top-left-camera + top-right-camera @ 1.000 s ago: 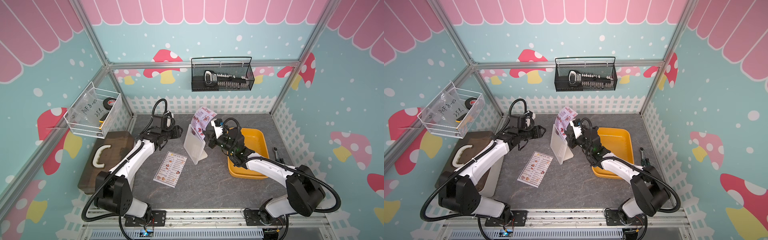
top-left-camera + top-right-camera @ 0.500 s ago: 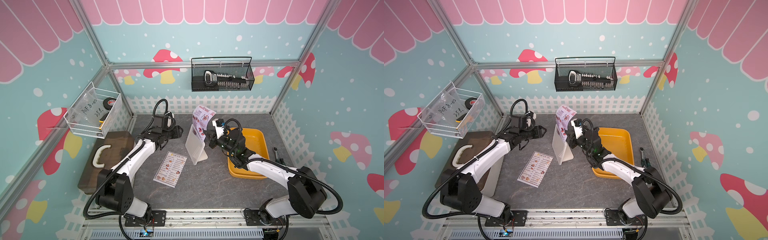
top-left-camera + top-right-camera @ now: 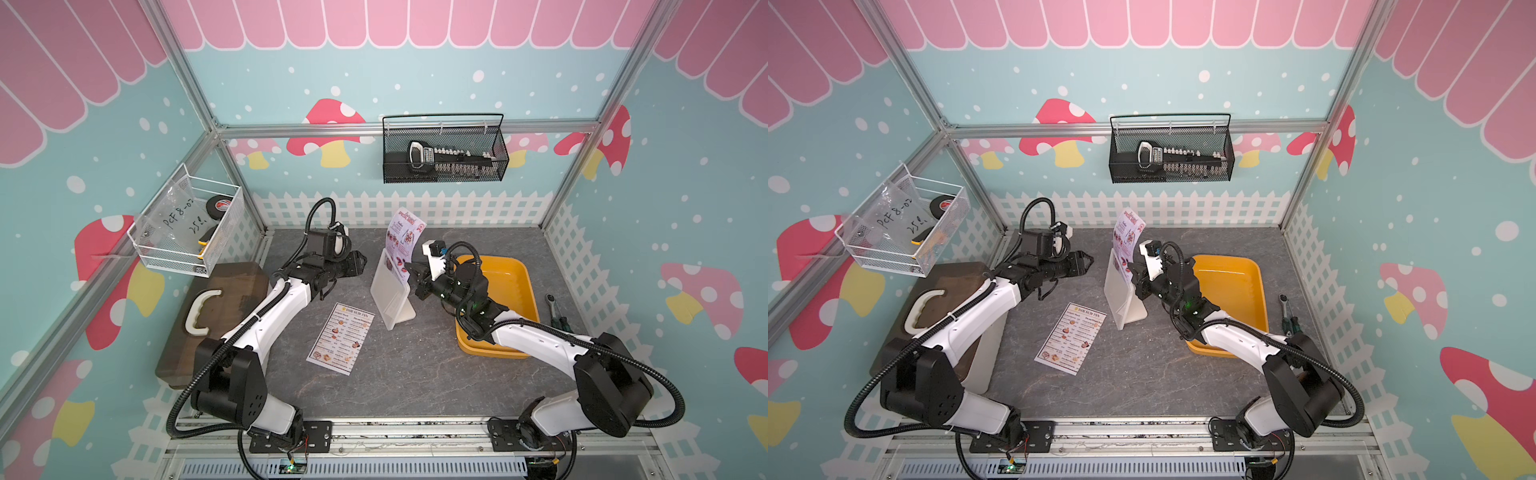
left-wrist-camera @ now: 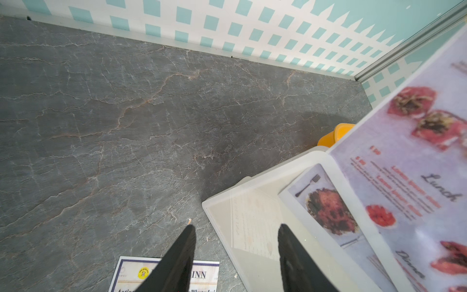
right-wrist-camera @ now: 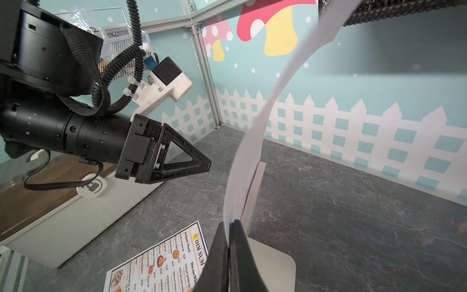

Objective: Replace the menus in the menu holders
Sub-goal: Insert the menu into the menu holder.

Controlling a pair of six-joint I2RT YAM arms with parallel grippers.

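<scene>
1. Tabletop (image 3: pixel 395 386): grey and stone-veined; carries the menu holder (image 3: pixel 392 295) (image 3: pixel 1121 299) (image 4: pixel 252 202) (image 5: pixel 271 263) near its middle.
2. White storage box (image 3: pixel 232 291) with a brown see-through lid and a white handle: sits well apart from the menu holder, beyond the left arm (image 3: pixel 274 316).
3. Yellow tray (image 3: pixel 509 286): rests near the menu holder on the side of the right arm (image 3: pixel 532 336), not touching it.
4. Menu holder: white plastic frame; stands on its angled foot, leaning back slightly.
5. SPECIAL MENU sheet (image 3: pixel 404 235) (image 3: pixel 1128 232) (image 4: pixel 404 156) (image 5: pixel 249 161): sits with its lower part inside the menu holder's frame, as seen from the left wrist; rises out of the holder's top and curls over above it.
6. DIM SUM INN menu (image 3: pixel 340 338) (image 3: pixel 1071 338) (image 4: pixel 126 273) (image 5: pixel 151 265): lies flat and face up on the tabletop, near the menu holder's foot on the side towards the arm bases, apart from it.
7. Left gripper (image 3: pixel 360 264) (image 3: pixel 1087 262) (image 4: pixel 236 227) (image 5: pixel 202 165): hovers just beside the menu holder on the side away from the tray; jaws parted about halfway, holding nothing, touching neither holder nor sheet.
8. Right gripper (image 3: pixel 413 272) (image 3: pixel 1136 272) (image 5: pixel 230 223): reaches the menu holder from the tray side; jaws pinched tight on the edge of the SPECIAL MENU sheet, just beside the holder's edge.
</scene>
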